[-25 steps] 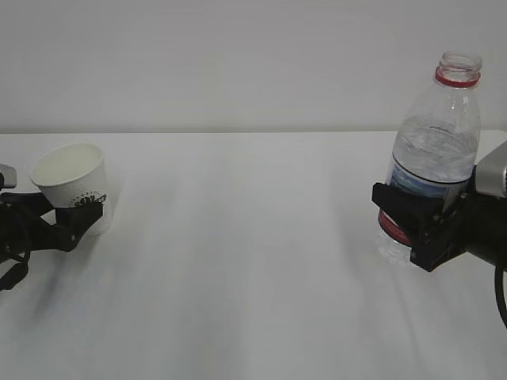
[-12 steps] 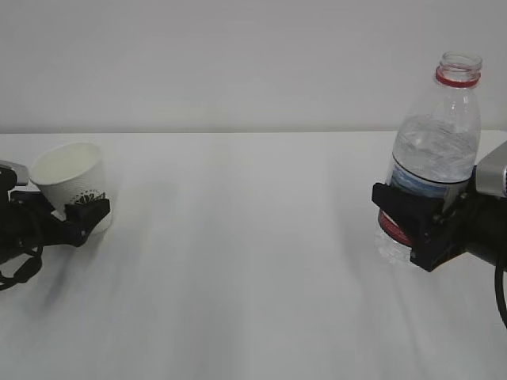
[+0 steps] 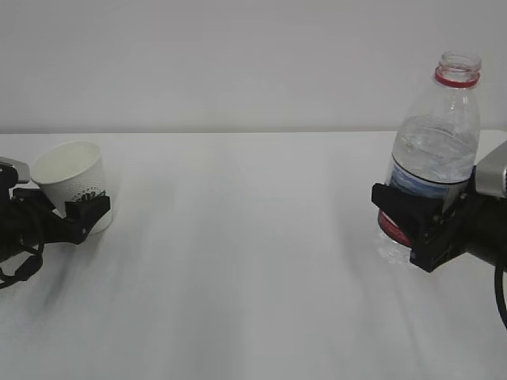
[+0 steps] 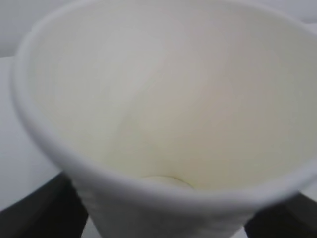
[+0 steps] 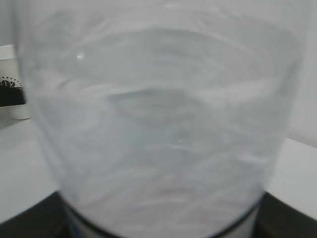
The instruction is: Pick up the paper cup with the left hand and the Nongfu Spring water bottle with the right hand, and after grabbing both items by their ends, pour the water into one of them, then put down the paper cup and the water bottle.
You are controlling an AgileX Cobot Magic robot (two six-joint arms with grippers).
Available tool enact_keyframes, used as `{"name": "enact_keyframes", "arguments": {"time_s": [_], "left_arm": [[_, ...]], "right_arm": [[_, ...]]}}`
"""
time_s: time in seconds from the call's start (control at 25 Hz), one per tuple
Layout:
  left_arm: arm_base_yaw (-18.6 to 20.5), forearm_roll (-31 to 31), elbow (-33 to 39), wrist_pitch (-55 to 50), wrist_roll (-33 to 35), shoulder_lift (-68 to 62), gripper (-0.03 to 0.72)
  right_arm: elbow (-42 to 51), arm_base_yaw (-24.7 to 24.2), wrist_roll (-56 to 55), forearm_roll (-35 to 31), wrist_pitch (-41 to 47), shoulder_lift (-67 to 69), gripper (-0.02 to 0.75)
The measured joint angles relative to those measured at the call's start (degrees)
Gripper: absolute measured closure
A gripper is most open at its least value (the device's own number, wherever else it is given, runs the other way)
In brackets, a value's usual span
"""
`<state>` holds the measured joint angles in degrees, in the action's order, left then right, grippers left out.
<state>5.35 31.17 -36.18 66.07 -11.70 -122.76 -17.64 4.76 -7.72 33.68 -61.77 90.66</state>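
Observation:
The white paper cup (image 3: 70, 176) leans to the left at the table's left side, its base low by the tabletop. My left gripper (image 3: 67, 207) is open around its lower wall; one black finger (image 3: 89, 210) crosses the leafy logo. In the left wrist view the cup's cream inside (image 4: 163, 99) fills the picture, with dark jaws at both bottom corners. The Nongfu Spring water bottle (image 3: 438, 146) stands upright on the right, uncapped, with water in it. My right gripper (image 3: 408, 226) is shut on its labelled lower half. The bottle (image 5: 163, 124) blocks the right wrist view.
The white table (image 3: 245, 261) runs between the two arms under a plain white wall. In the right wrist view the far cup (image 5: 9, 67) shows at the left edge.
The left gripper's fingers have moved slightly sideways along the cup and are still open. The cup stays tilted in nearly the same place. The right arm and bottle have not moved.

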Motion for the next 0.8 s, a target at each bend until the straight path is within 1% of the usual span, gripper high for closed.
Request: {"name": "enact_keyframes", "arguments": {"time_s": [0.12,0.2,0.56,0.8], "left_arm": [[0.00,0.34,0.00,0.00,0.00,0.00,0.097],[0.00,1.13,0.00,0.00,0.00,0.00,0.113],[0.00,2.10,0.00,0.00,-0.11,0.00,0.123],[0.00,4.12,0.41,-0.11,-0.34,1.71,0.124]], "right_arm": [[0.00,0.00,0.00,0.09,0.00,0.00,0.288],[0.00,0.00,0.00,0.09,0.00,0.00,0.288],[0.00,0.00,-0.10,0.09,0.00,0.00,0.288],[0.00,0.00,-0.10,0.09,0.00,0.00,0.288]]}}
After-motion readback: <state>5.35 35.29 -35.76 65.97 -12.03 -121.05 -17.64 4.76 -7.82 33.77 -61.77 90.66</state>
